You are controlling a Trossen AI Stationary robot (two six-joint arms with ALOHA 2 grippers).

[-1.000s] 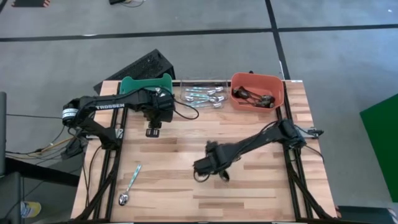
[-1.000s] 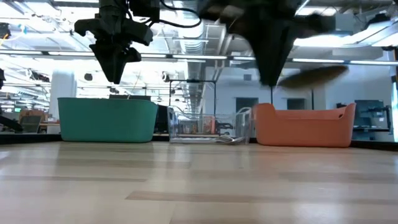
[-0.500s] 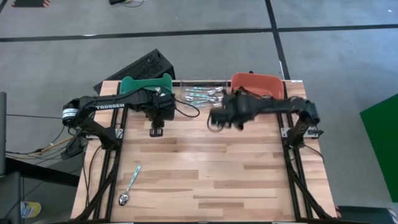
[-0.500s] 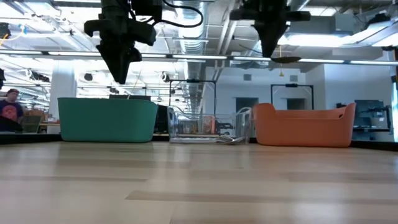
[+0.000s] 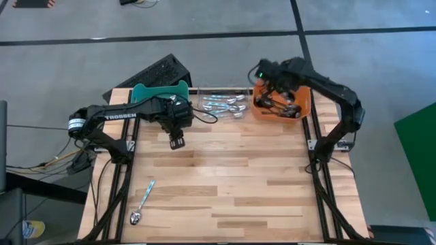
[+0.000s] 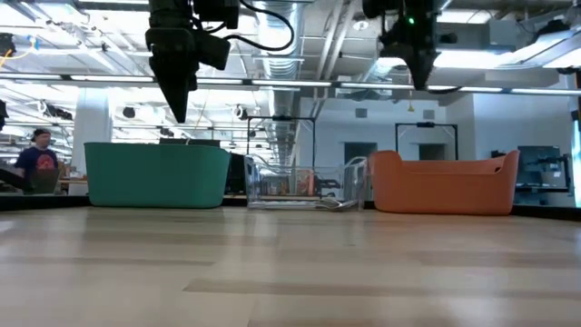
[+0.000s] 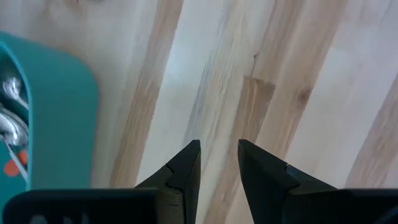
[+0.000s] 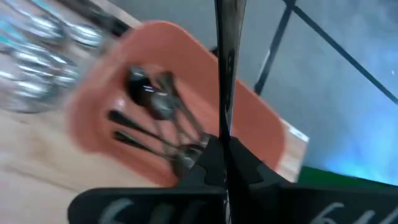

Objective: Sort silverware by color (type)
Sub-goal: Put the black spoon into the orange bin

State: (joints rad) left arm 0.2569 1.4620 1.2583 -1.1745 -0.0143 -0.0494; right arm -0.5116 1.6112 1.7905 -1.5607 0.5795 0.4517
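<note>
Your right gripper (image 8: 225, 163) is clamped on a dark-handled spoon (image 8: 226, 68) and hangs above the orange bin (image 5: 304, 95) at the far right of the table (image 5: 231, 184). That bin already holds a heap of dark spoons (image 5: 281, 107), so this looks like the right place for it. Before you let go, bring the gripper over the middle of the bin, not its left rim, and lower it until the spoon's free end is inside the walls. From the wrist view the spoon stands roughly in line with the fingers and reaches well past them, so a release from height could tip it over the edge or onto the clear bin (image 5: 221, 103) of teal spoons next door. Open slowly and lift straight up.

Your left gripper (image 7: 217, 158) hangs just near of the teal bin (image 5: 142, 90) at the far left, jaws parted narrowly and holding nothing. One teal-handled spoon (image 5: 143, 201) lies alone near the front left corner, well apart from everything; it is probably your next pick, and the left arm is the closer one. Keep that arm still until the right has cleared.
</note>
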